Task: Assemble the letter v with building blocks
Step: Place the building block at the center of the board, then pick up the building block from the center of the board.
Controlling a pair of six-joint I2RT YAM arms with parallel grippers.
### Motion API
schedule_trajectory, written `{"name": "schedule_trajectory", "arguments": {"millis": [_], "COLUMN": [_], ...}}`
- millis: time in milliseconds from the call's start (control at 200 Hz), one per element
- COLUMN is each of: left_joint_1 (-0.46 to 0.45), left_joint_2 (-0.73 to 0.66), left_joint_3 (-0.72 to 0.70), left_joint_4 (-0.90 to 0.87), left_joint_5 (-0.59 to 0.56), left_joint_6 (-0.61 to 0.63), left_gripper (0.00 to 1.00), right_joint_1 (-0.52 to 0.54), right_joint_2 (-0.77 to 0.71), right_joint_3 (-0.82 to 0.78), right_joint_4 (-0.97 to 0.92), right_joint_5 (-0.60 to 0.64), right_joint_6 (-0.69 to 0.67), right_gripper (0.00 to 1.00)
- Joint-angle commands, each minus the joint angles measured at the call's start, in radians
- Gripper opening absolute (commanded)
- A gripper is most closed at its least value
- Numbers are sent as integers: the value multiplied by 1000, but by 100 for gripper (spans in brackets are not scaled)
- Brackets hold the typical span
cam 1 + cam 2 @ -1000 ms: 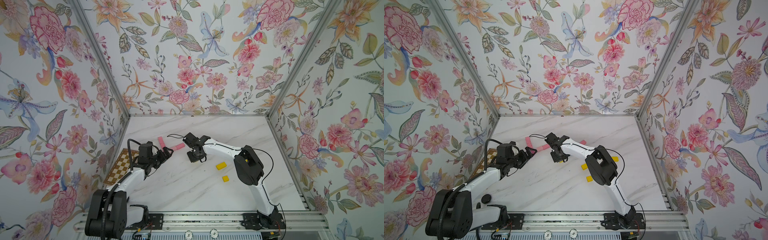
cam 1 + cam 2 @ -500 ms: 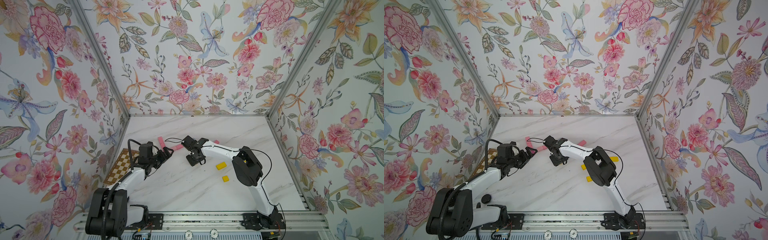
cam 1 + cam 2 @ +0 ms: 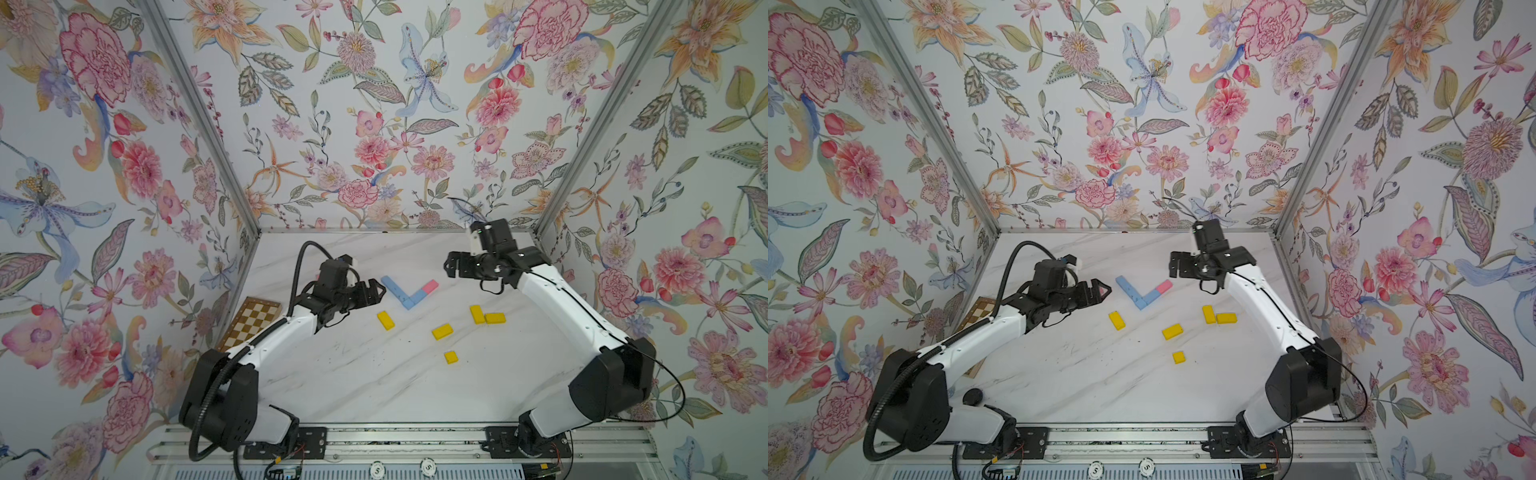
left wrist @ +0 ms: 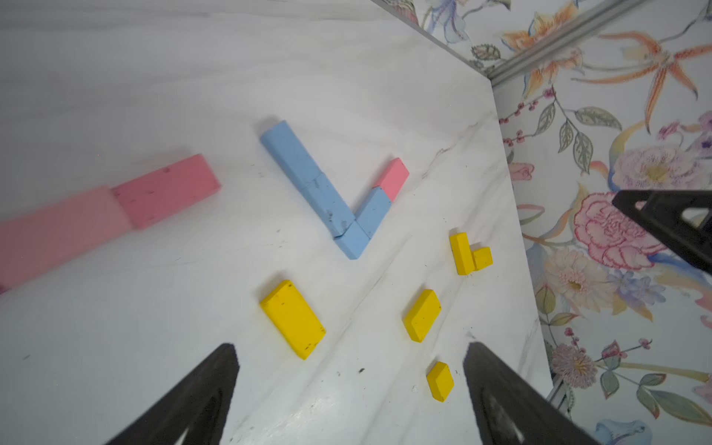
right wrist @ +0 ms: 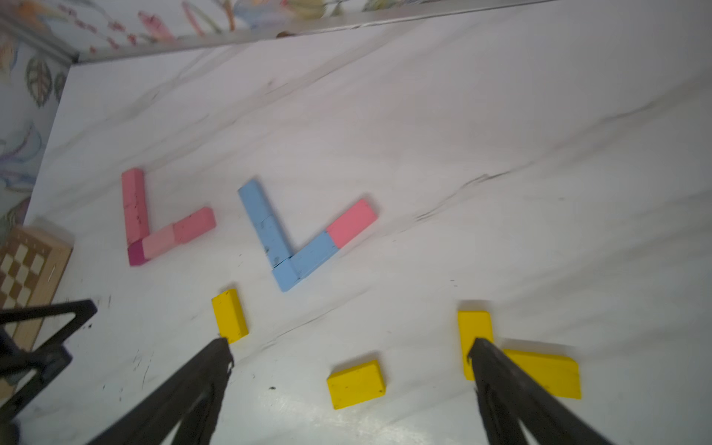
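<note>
Blue and pink spell it out, folks! At mid-frame in both top views the V (image 3: 409,304) lies flat on the marble table (image 3: 374,386), tip toward the bottom of the picture. Count it in the left wrist view: two oblong blue blocks (image 4: 293,158) end to end down one stroke, a square blue block (image 4: 351,243) at the tip, another blue oblong (image 4: 373,216) climbing the other stroke, and a pink block (image 4: 393,179) capping it. Five pieces, all touching.

Left gripper (image 3: 376,292) hovers just left of the letter, fingers spread, nothing between them. Right gripper (image 3: 451,266) hangs to the upper right of it, jaws wide apart, empty too. Neither touches a block.

My call: the letter reads as finished, or a nudge away from it.

And look, left of frame in the right wrist view: a second V in pinks (image 5: 162,240) with a magenta square (image 5: 135,256) at its tip. Whether its long stroke is one piece or two, I cannot tell. The left arm hides nearly all of it from above.

Spare stock: five yellow blocks (image 3: 442,331) below the letter, four oblongs and one small yellow square (image 3: 450,357), two of the oblongs touching in an L at lower right. One checkered board (image 3: 249,318) sits at the left edge.
</note>
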Motion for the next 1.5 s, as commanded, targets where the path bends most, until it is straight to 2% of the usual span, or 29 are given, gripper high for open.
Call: {"name": "schedule_trajectory", "arguments": {"millis": [0,150,280,355,465,671,731,831,926,1001,1086,1166,1221,1256,1286,1366,1416,1491], "left_joint_1": [-144,-293,-377,-408,-418,-436,-435,-438,-438,-436,-425,-414,-415,-415,-414,-411,-410,-411], "left_joint_2": [190,425,590,670,766,841,865,874,821,729,576,431,357,324,303,274,275,289], "left_joint_3": [207,467,667,745,850,887,905,925,882,804,629,409,292,239,213,191,193,180], "left_joint_4": [-250,-380,-516,-553,-614,-630,-640,-643,-607,-562,-430,-207,-122,-95,-115,-228,-283,-295], "left_joint_5": [-126,-169,-182,-233,-243,-272,-275,-279,-241,-231,-228,-204,-251,-291,-344,-478,-505,-484], "left_joint_6": [261,438,556,576,559,565,556,512,419,303,79,-163,-309,-381,-446,-576,-647,-746], "left_gripper": [92,90,88,86,78,74,66,41,22,15,13,13,8,10,13,5,7,6], "right_joint_1": [-148,-302,-357,-364,-364,-364,-363,-359,-355,-351,-327,-274,-226,-193,-166,-107,-81,-49], "right_joint_2": [-55,-126,-154,-162,-162,-165,-164,-162,-161,-158,-146,-110,-83,-67,-54,-20,0,19], "right_joint_3": [-114,-216,-276,-302,-326,-344,-348,-355,-353,-344,-320,-279,-252,-234,-221,-192,-175,-160], "right_joint_4": [9,68,103,127,153,171,181,196,195,191,173,146,135,131,130,129,129,129], "right_joint_5": [-140,-243,-285,-303,-318,-327,-336,-341,-327,-319,-294,-247,-212,-190,-171,-142,-134,-122], "right_joint_6": [102,136,159,167,182,187,195,204,204,199,179,151,132,122,116,107,101,96], "right_gripper": [99,99,99,99,99,99,99,99,99,99,99,99,99,99,99,99,99,99]}}
